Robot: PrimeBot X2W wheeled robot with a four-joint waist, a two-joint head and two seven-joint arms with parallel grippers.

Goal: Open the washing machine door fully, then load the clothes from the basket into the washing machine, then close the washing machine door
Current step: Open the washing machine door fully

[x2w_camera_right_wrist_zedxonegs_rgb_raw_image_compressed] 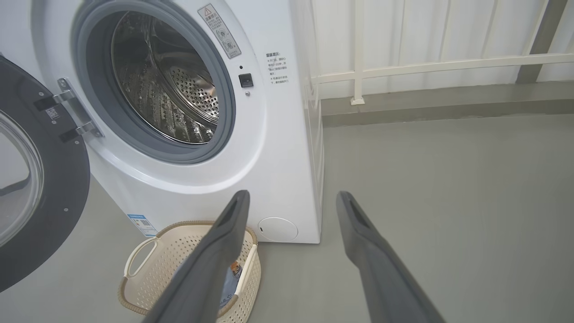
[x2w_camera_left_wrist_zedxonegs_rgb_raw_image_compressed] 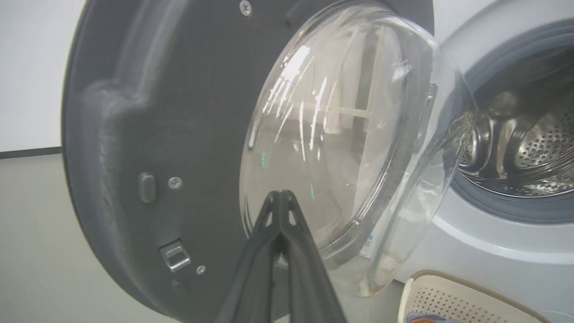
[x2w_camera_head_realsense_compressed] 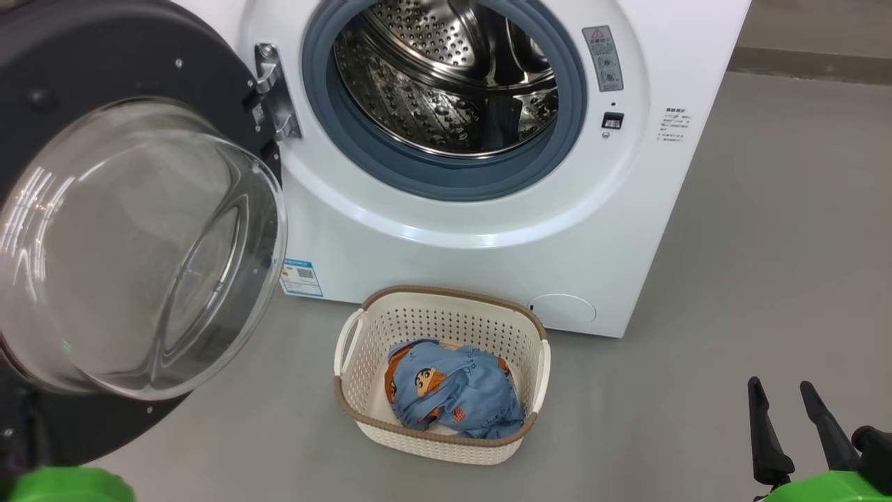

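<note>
One washing machine door [x2w_camera_head_realsense_compressed: 125, 230] edge cropped; clothes [x2w_camera_head_realsense_compressed: 453, 394] count unclear.

One washing machine [x2w_camera_head_realsense_compressed: 613, 230], one door [x2w_camera_head_realsense_compressed: 90, 56], one basket [x2w_camera_head_realsense_compressed: 446, 324]

Bright, even diffuse light with soft faint shadows; streaky white glare on the washing machine door [x2w_camera_left_wrist_zedxonegs_rgb_raw_image_compressed: 341, 134] glass just past the left gripper [x2w_camera_left_wrist_zedxonegs_rgb_raw_image_compressed: 280, 197] tips, dark door edge left of them smeared, wide-angle warp around the right gripper [x2w_camera_right_wrist_zedxonegs_rgb_raw_image_compressed: 291, 199].

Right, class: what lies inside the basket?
Light blue clothes with orange cartoon prints lie bunched in the basket. Whatever is beneath them is covered.
</note>
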